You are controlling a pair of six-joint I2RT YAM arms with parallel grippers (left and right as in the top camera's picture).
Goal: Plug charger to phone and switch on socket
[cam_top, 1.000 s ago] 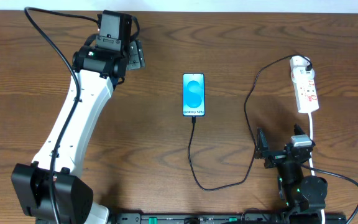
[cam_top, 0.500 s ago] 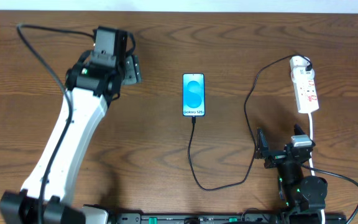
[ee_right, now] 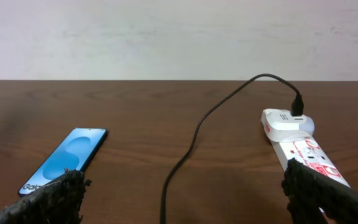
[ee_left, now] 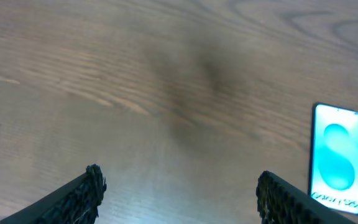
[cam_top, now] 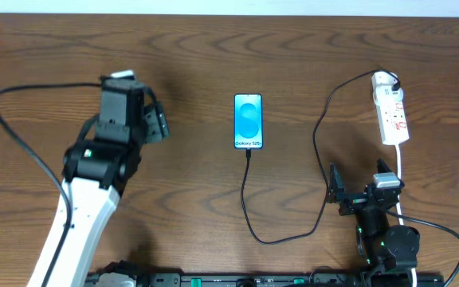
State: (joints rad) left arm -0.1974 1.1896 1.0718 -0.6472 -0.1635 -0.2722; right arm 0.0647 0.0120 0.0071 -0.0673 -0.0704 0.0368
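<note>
The phone (cam_top: 248, 121) lies flat at mid-table, its screen bright blue; it also shows in the left wrist view (ee_left: 336, 159) and the right wrist view (ee_right: 64, 160). The thin black charger cable (cam_top: 249, 207) runs from the phone's near end, where its tip sits, loops forward and right, then goes up to the white socket strip (cam_top: 392, 112) at the far right. The strip and cable also show in the right wrist view (ee_right: 303, 146). My left gripper (ee_left: 178, 183) is open and empty, left of the phone. My right gripper (ee_right: 185, 186) is open and empty at the near right.
A white cord (cam_top: 403, 171) runs from the strip toward the table's near edge beside the right arm. The left arm's black cable (cam_top: 22, 151) arcs over the left of the table. A pale wall (ee_right: 179, 37) stands behind the far edge.
My left arm has drawn back from the far left toward the near left, away from the table's far edge. The right arm, phone, cable and strip have not moved.
</note>
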